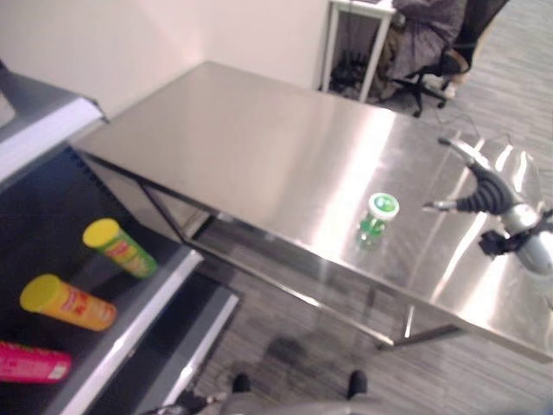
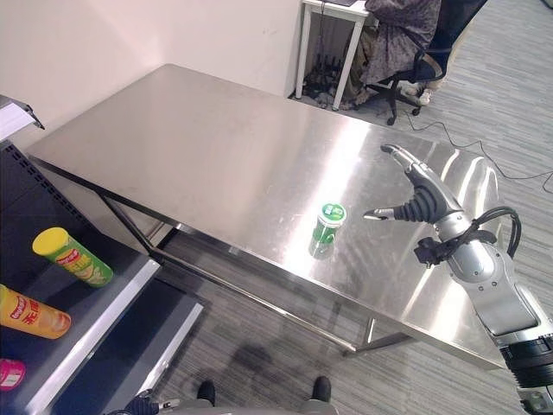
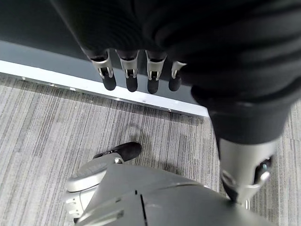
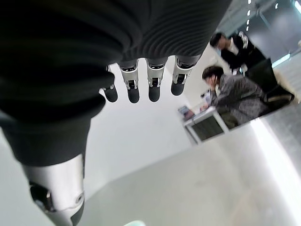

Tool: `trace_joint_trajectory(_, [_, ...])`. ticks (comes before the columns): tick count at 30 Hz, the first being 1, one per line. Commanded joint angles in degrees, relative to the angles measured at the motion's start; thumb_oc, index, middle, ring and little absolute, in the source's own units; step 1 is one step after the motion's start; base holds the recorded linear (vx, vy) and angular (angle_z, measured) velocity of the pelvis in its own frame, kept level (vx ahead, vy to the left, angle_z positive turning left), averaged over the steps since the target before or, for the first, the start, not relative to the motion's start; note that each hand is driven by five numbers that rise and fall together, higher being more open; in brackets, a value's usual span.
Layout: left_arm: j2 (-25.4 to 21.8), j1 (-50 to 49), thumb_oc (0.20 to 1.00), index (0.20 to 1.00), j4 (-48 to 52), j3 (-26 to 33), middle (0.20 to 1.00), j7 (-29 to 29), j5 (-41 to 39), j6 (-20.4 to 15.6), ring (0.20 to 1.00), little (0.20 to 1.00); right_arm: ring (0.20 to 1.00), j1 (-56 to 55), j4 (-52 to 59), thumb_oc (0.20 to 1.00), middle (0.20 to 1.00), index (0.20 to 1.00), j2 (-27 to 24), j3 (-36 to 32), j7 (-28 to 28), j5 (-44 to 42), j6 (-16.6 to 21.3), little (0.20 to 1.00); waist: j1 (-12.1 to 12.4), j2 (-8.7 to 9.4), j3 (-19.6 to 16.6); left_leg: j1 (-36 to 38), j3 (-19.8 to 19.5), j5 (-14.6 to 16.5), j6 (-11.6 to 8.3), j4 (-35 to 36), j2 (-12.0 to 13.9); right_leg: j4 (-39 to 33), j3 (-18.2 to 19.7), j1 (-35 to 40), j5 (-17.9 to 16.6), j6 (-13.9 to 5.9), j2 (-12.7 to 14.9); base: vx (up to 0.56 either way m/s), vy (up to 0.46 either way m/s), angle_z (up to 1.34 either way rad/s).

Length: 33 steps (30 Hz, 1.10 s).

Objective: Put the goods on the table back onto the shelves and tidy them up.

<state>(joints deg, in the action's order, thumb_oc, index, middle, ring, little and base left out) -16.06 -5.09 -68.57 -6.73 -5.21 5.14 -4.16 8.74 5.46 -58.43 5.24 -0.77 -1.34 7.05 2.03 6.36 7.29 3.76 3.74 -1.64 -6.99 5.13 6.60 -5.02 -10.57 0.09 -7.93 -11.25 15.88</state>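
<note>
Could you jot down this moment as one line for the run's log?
right hand: open, beside small green white-lidded bottle | bottle: upright on steel table | left hand: open, idle

No text, number or sign is reading clearly anywhere. The green-lidded cup (image 2: 327,228) on the steel table (image 1: 259,147) is showing a white mark on its lid, too small to make out. The yellow-capped green can (image 2: 73,257) and the orange can (image 2: 33,315) standing on the shelf (image 2: 95,333) are carrying red label patches with print that is staying illegible. The pink can (image 1: 33,363) is showing a white band, lettering unreadable.
</note>
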Motion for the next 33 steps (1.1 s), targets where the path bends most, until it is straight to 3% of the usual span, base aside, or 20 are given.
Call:
trace_joint_trajectory(1, [-0.46, 0.89, 1.000, 1.000, -1.62, -2.06, 1.000, 1.31, -1.44, -1.52, 1.000, 1.000, 1.000, 4.04, 0.80, 1.000, 1.000, 1.000, -3.32, 1.82, 1.40, -6.30, 3.09, 1.000, 2.27, 0.33, -1.60, 0.19, -1.22, 5.88, 1.13, -0.13, 1.28, 3.58, 1.54, -1.38, -2.22, -3.75, 5.81, 0.00, 0.000, 0.00])
trace_joint_trajectory(9, [-0.57, 0.99, 1.000, 1.000, -1.93, -2.35, 1.000, 1.57, -1.86, -1.66, 1.000, 1.000, 1.000, 8.05, -3.83, 1.000, 1.000, 1.000, -2.16, 8.57, 3.33, -7.01, 2.20, 1.000, 3.12, 0.89, -1.64, 0.36, -1.20, 6.08, 1.16, -0.13, 1.11, 3.33, 1.39, -1.02, -2.75, -3.75, 6.11, 0.00, 0.000, 0.00])
trace_joint_trajectory(33, [-0.99, 0.64, 1.000, 1.000, -0.85, -1.73, 1.000, 1.23, -5.05, -2.22, 1.000, 1.000, 1.000, 14.27, -9.51, 1.000, 1.000, 1.000, -0.04, 17.79, 5.16, -6.29, 1.41, 1.000, 5.67, 2.44, -0.77, -0.98, -2.42, 5.85, 1.27, -0.13, 0.69, 3.15, -0.28, -0.63, -3.36, -3.75, 6.58, 0.00, 0.001, 0.02])
